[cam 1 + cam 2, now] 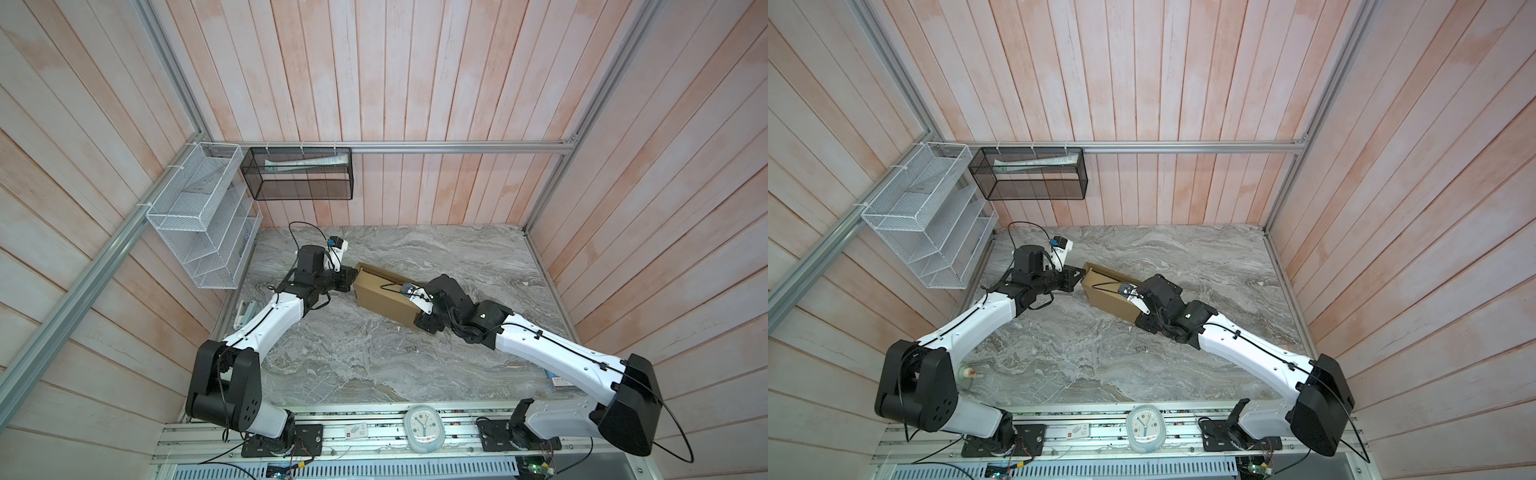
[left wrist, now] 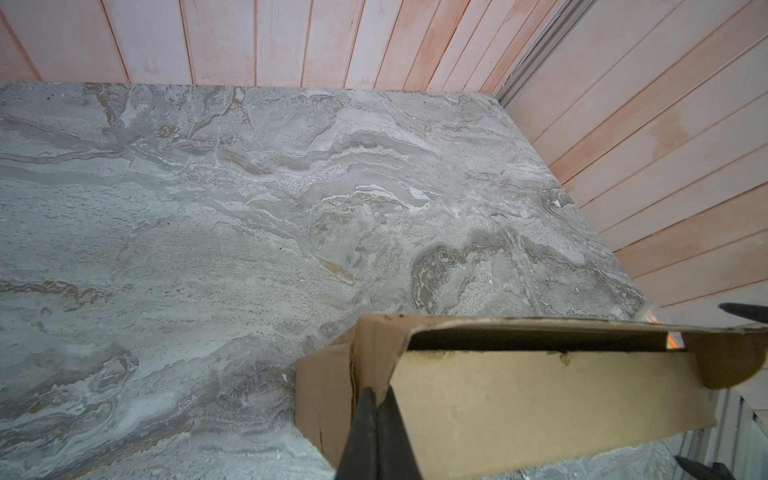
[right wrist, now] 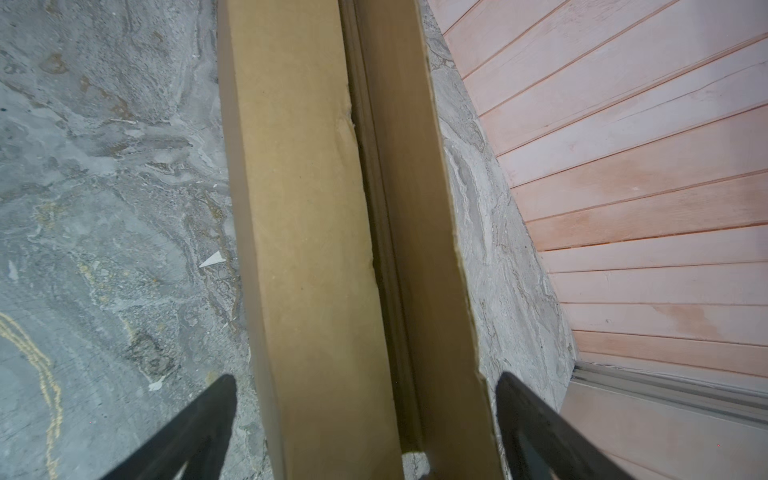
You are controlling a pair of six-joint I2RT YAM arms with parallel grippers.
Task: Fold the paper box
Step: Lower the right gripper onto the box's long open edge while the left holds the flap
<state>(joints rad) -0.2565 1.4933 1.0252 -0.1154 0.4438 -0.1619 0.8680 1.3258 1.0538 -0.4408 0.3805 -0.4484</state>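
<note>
In both top views the paper box (image 1: pixel 386 297) lies in the middle of the desk (image 1: pixel 374 365), its long axis running from back-left toward front-right; your left gripper (image 1: pixel 351 280) meets the back-left end, your right gripper (image 1: pixel 420 321) the front-right end. Left wrist view: the fingers (image 2: pixel 365 415) are clenched at the box corner; whether they pinch cardboard, I cannot tell. Right wrist view: the jaws are spread wide, straddling the box end, looking along its length; nothing is grasped.
</note>
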